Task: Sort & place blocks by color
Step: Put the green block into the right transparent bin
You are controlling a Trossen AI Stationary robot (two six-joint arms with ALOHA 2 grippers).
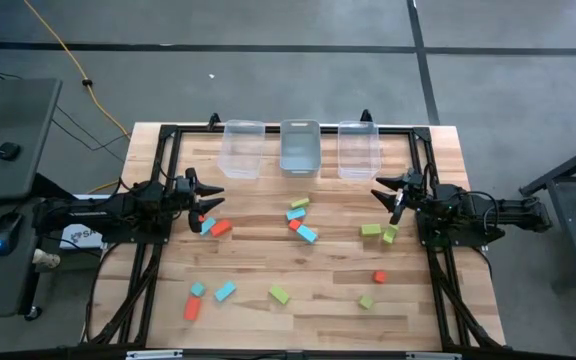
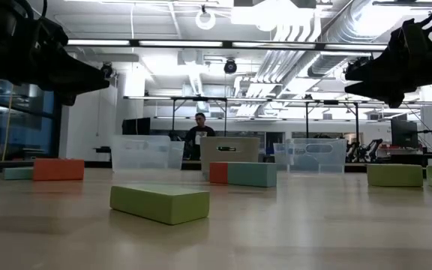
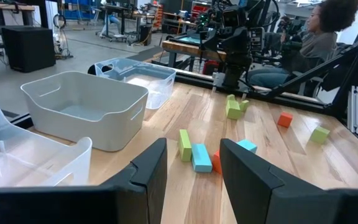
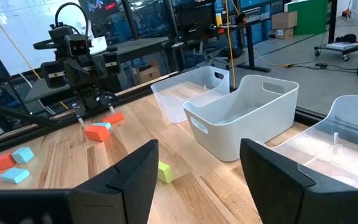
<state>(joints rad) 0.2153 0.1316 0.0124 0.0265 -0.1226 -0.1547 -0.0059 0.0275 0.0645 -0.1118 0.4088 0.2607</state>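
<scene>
Green block (image 2: pixel 160 203) nearest on wooden table (image 1: pixel 318 290), scattered blocks (image 1: pixel 303 222), both arms' jaws apart, workshop behind.

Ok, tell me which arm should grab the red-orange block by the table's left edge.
Left. The left gripper hangs open right beside that red-orange block, with nothing held. The right gripper, also open, waits across the table near the yellow-green blocks.

**Room beyond the table**

I'm looking out over a grey concrete floor (image 1: pixel 298 25) with a yellow cable (image 1: pixel 63 50) trailing across it. Ceiling lights (image 2: pixel 126 43) are glowing under exposed ducts (image 2: pixel 313 22), and a person (image 2: pixel 199 131) is sitting at distant desks.
</scene>
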